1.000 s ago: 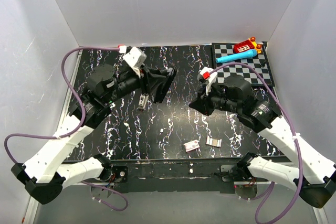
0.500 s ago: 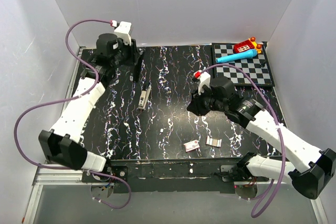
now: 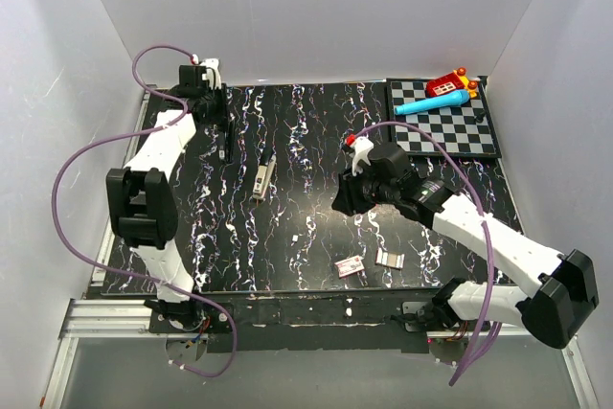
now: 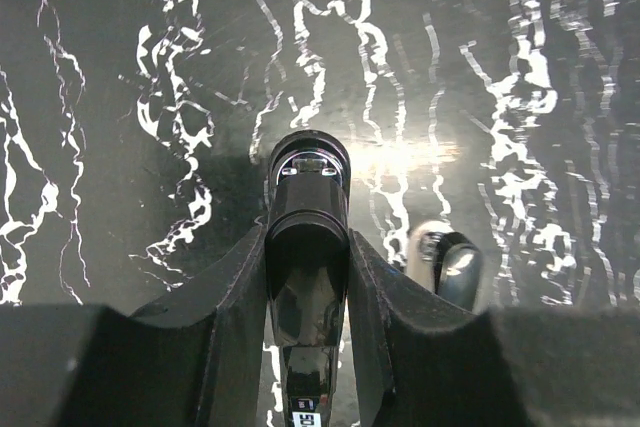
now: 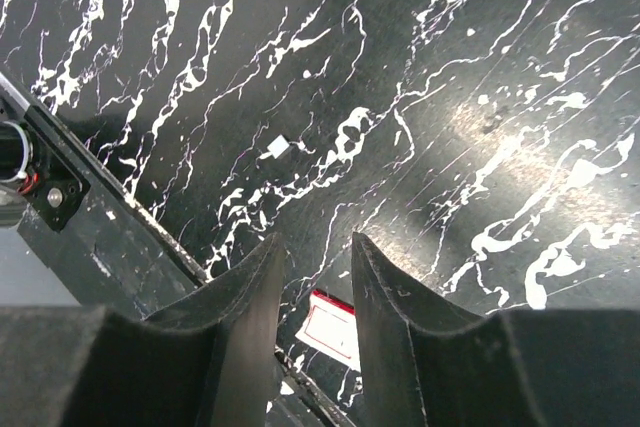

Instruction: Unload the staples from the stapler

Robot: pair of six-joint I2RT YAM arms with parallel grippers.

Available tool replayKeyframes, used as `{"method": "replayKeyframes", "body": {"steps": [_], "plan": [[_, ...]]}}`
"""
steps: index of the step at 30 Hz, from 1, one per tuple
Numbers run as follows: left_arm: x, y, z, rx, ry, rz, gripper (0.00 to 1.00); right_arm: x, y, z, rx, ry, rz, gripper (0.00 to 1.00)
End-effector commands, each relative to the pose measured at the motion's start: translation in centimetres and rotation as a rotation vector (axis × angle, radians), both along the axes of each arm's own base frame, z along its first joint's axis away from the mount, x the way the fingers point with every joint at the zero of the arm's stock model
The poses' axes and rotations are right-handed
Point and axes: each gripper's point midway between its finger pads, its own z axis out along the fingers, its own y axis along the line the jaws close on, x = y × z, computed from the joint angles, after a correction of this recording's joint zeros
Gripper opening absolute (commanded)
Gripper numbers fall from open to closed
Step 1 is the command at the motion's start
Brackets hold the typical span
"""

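Stapler [image 3: 262,177] lying untouched on the marbled table [image 3: 306,131], near the left gripper [image 4: 307,242] clamped on a black stapler, while the right gripper [image 5: 316,242] hovers part-open and empty, further right.

Table [image 3: 306,237] black, white-veined; lying stapler [image 3: 262,176] grey-silver; board [image 3: 450,131] black-white checkered; held stapler glossy black.

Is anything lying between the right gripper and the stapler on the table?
Nothing visible does. Only bare table lies between the right gripper and the stapler; the red-and-white box sits nearer the front edge, clear of that line.
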Motion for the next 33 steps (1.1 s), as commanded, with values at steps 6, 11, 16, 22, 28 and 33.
{"method": "replayKeyframes", "body": {"steps": [6,11,16,22,28,33], "plan": [[3.3,2.3,-2.9,0.038,0.042,0.045,0.0,-0.1,2.2,-0.8,0.07,0.05,0.051,0.43],[4.0,3.0,-5.4,0.071,0.088,0.056,0.0,-0.2,2.5,-1.2,0.069,0.065,0.065,0.43],[4.5,3.5,-6.8,0.086,0.121,0.065,0.0,-0.1,2.7,-1.7,0.061,0.082,0.069,0.43],[4.6,3.7,-7.9,0.101,0.14,0.071,0.37,-0.1,2.8,-2.0,0.053,0.091,0.077,0.46],[4.5,3.2,-8.1,0.085,0.142,0.04,0.59,-0.1,2.7,-1.8,0.05,0.087,0.078,0.48],[4.5,3.0,-5.9,0.066,0.097,0.041,0.66,-0.2,2.5,-1.5,0.052,0.078,0.073,0.49]]}}
